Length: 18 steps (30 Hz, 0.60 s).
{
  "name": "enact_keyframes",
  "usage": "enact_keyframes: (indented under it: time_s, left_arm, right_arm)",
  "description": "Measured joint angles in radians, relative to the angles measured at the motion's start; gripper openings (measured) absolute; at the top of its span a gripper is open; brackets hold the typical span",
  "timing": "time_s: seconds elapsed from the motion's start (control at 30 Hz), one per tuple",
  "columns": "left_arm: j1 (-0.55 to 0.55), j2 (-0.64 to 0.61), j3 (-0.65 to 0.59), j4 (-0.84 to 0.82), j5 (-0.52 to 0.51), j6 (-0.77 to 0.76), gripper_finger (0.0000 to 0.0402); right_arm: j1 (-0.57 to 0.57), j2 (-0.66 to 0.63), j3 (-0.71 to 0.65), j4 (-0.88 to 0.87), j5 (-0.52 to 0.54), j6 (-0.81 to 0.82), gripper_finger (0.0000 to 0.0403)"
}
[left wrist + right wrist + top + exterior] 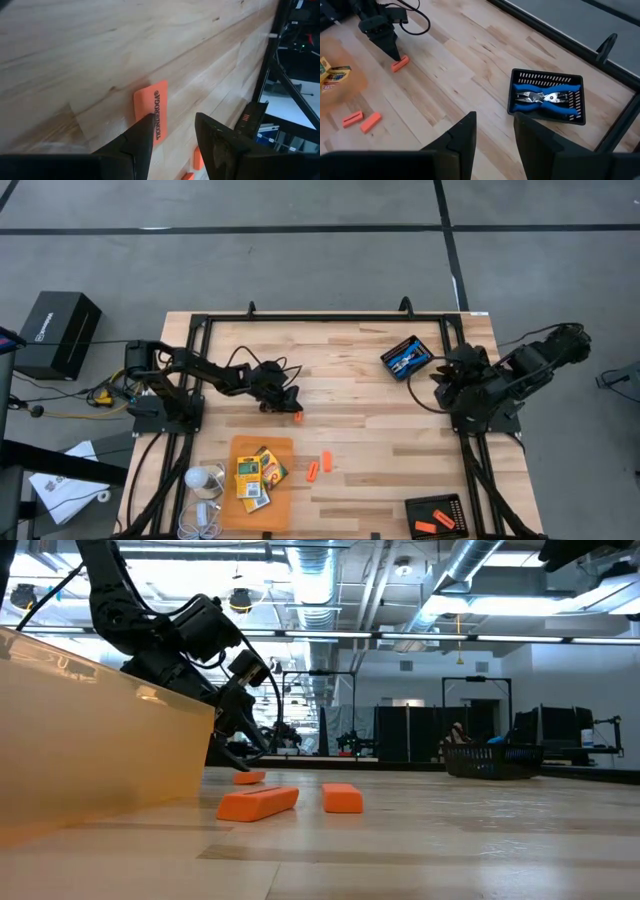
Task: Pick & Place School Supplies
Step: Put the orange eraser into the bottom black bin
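We see the left gripper low over the wooden table, fingers apart, one fingertip overlapping an orange stick lying flat. Beyond, two more sticks lie near the crayon boxes. The right gripper waits, slightly parted.

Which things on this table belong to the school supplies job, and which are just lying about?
Job:
- orange stick under the open left gripper
- two orange sticks mid-table
- crayon boxes
- blue-handled tool in its black tray
- orange sticks in the near tray

Lying about:
- orange bin
- white cup
- black box on the floor
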Motion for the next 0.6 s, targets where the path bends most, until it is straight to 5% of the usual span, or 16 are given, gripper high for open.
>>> enact_keyframes:
  time_s: [0.6]
  left_arm:
    - [-0.002,-0.003,-0.036,0.018,0.019,0.003,0.0145]
  right_arm:
    - [-0.003,-0.015,0.0,0.0,0.0,-0.026,0.0123]
